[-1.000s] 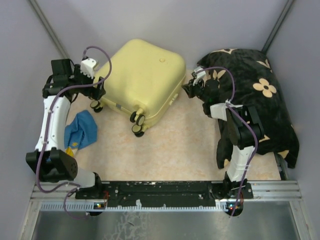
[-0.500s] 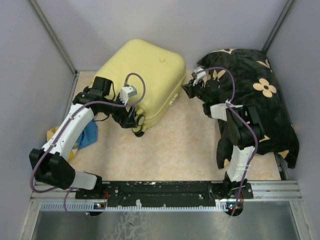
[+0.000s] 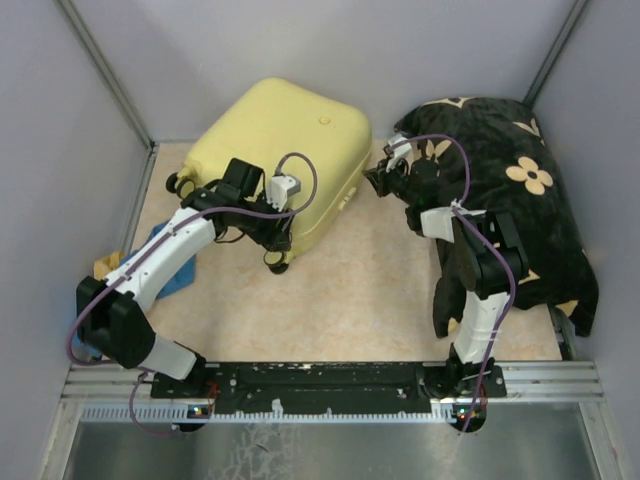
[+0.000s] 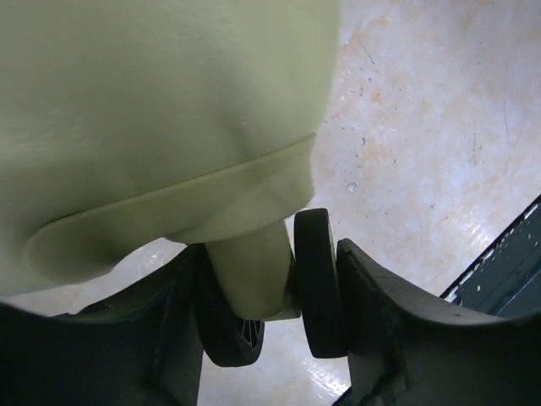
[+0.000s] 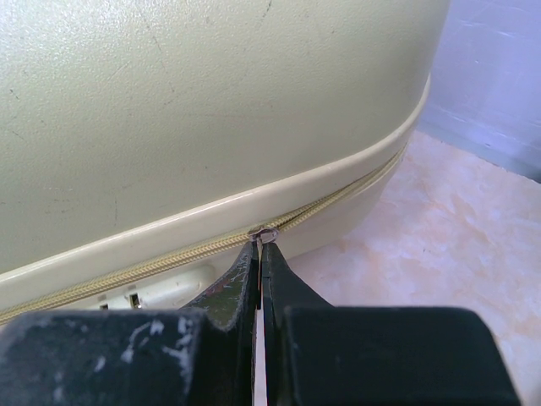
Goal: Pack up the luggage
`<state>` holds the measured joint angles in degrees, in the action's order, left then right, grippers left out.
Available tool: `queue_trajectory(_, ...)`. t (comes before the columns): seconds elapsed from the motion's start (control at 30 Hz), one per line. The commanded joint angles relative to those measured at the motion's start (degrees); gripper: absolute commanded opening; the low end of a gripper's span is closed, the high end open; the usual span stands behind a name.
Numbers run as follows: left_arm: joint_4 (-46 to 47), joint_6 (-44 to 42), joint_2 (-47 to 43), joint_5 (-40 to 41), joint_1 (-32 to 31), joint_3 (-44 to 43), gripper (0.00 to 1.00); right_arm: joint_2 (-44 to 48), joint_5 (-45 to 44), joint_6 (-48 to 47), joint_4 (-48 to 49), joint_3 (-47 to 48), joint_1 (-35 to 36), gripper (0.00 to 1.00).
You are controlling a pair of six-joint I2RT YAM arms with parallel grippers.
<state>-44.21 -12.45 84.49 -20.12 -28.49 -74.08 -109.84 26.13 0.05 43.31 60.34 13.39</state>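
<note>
view from above: shows the luggage [image 3: 290,150] lying flat and shut toward the far side of the table [image 3: 370,290], wheeled end turned to the near left. puts the left gripper [image 3: 272,243] low at the near wheel corner and the right gripper [image 3: 380,180] against the case's right-hand edge, just beside a black flowered cloth [image 3: 510,200] heaped on the right. leaves a blue cloth [image 3: 178,280] partly hidden under the left arm. left wrist view: looks along the yellow shell onto a twin wheel [image 4: 319,288], jaws standing about half open on either side of it, pads close against its outer faces; seems not yet clamped, with likely contact on one side. right wrist view: catches the fingertips pressed together on the small zipper pull [image 5: 267,234], right on the zip line along the seam; cannot tell how much of the zip is already undone. reads as the opening step, nothing packed so far: one hand to steady the case by its wheel, the other to run the zip. calls next for a firm close on the wheel, then a steady drag of the pull along the seam and around the rounded corner, following the curve without losing so small a tab or sliding the case.
</note>
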Motion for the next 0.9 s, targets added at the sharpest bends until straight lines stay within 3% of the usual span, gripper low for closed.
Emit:
queue_trajectory(0.0, 2.6, 0.4, -0.5, 7.5, -0.5, 1.7, 0.43, 4.9, 0.2, -0.7, 4.0, -1.3, 0.5, 0.00)
queue_trajectory(0.13, 0.8, -1.6, -2.4, 9.3, -0.3, 4.6, 0.26, 6.1, -0.6, -0.8, 4.0, -2.9, 0.2, 0.00)
queue_trajectory(0.33, -7.0, -21.7, -11.2, 4.1, -0.3, 12.7, 0.01, 8.5, -1.4, -0.6, 3.2, -5.1, -1.9, 0.00)
queue_trajectory(0.43, -10.9, -29.9, -16.5, 4.3, 0.1, 17.5, 0.00, 9.9, -1.5, -1.3, 2.4, -6.9, -3.6, 0.00)
queue_trajectory(0.63, -13.0, -38.1, -21.1, 6.1, 4.7, 20.0, 0.00, 12.4, -0.9, -3.0, 0.7, -9.5, -7.9, 0.00)
queue_trajectory(0.87, -16.3, -48.2, -15.6, 2.9, 20.9, 14.3, 0.00, 16.8, 1.9, -4.7, -3.5, -10.1, -14.2, 0.00)
